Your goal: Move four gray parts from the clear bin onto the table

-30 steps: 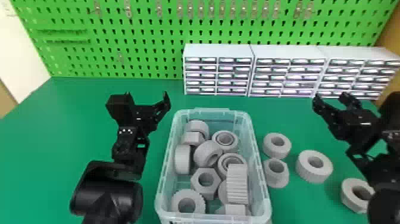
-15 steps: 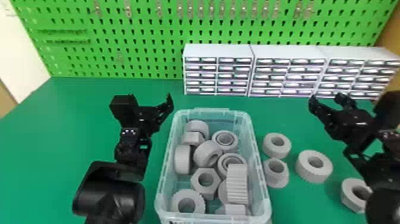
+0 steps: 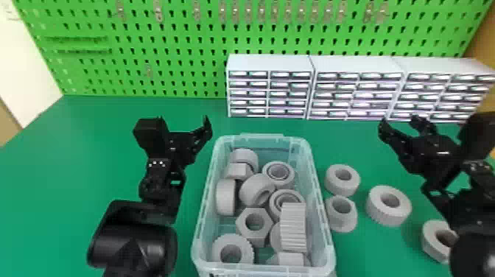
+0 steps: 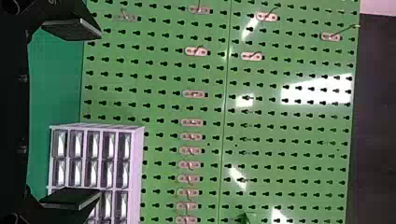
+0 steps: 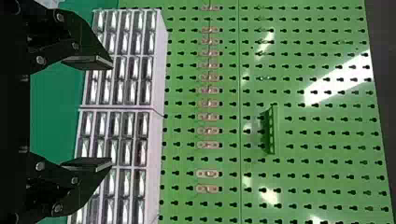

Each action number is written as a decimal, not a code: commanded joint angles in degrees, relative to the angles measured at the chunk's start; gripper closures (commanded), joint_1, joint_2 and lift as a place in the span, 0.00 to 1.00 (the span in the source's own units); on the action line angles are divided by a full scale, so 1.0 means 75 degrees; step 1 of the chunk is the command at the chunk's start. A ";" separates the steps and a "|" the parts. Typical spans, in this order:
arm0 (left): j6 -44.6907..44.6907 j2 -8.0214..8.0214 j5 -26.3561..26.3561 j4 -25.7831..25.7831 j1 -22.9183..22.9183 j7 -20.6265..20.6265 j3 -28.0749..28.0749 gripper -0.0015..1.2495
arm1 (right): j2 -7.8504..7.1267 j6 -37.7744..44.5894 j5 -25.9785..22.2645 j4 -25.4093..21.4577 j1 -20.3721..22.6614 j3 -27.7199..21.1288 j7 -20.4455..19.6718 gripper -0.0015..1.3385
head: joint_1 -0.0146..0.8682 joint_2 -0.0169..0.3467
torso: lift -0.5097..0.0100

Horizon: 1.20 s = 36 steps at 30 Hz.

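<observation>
The clear bin stands mid-table holding several gray parts, among them a hex nut and a ribbed ring on edge. To its right, a gray ring, a flanged nut, a wider ring and a partly covered ring lie on the table. My left gripper is left of the bin, open and empty; in its wrist view the left gripper has its fingers wide apart. My right gripper, also open, is beyond the loose parts; the right gripper holds nothing in its wrist view.
White drawer cabinets line the back right of the table, against a green pegboard with metal hooks. My right forearm stands over the table's right side, partly covering the rightmost ring.
The left arm has barely moved. The right gripper has moved a little left. The gray parts and the bin have stayed put.
</observation>
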 commanded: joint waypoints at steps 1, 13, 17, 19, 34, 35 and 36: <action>0.0000 0.0003 -0.0047 -0.0012 0.0000 -0.0035 0.0076 0.08 | 0.0000 0.0001 0.0000 -0.0011 0.0014 -0.0018 0.0000 0.39 | 0.80 0.24 | 0.88; 0.0000 -0.0008 -0.0188 -0.0176 0.0059 -0.0035 0.0380 0.08 | 0.0000 0.0012 -0.0035 -0.0011 0.0026 -0.0053 0.0000 0.39 | 0.80 0.24 | 0.88; 0.0000 -0.0008 -0.0235 -0.0223 0.0082 -0.0035 0.0474 0.08 | 0.0000 0.0024 -0.0047 0.0001 0.0026 -0.0053 0.0000 0.39 | 0.80 0.24 | 0.88; 0.0000 0.0003 -0.0235 -0.0234 0.0094 -0.0035 0.0533 0.08 | 0.0000 0.0036 -0.0047 -0.0011 0.0026 -0.0053 0.0000 0.39 | 0.80 0.24 | 0.88; 0.0164 -0.0008 -0.0235 -0.0270 0.0188 -0.0047 0.0556 0.08 | -0.0059 0.0118 -0.0035 0.0001 -0.0010 0.0017 0.0000 0.39 | 0.80 0.24 | 0.88; 0.0199 -0.0008 -0.0223 -0.0270 0.0188 -0.0047 0.0544 0.08 | -0.0059 0.0118 -0.0035 0.0001 -0.0010 0.0006 0.0000 0.39 | 0.80 0.24 | 0.88; 0.0223 -0.0008 -0.0223 -0.0270 0.0188 -0.0047 0.0533 0.08 | -0.0059 0.0118 -0.0035 0.0001 0.0002 0.0006 0.0000 0.39 | 0.80 0.24 | 0.88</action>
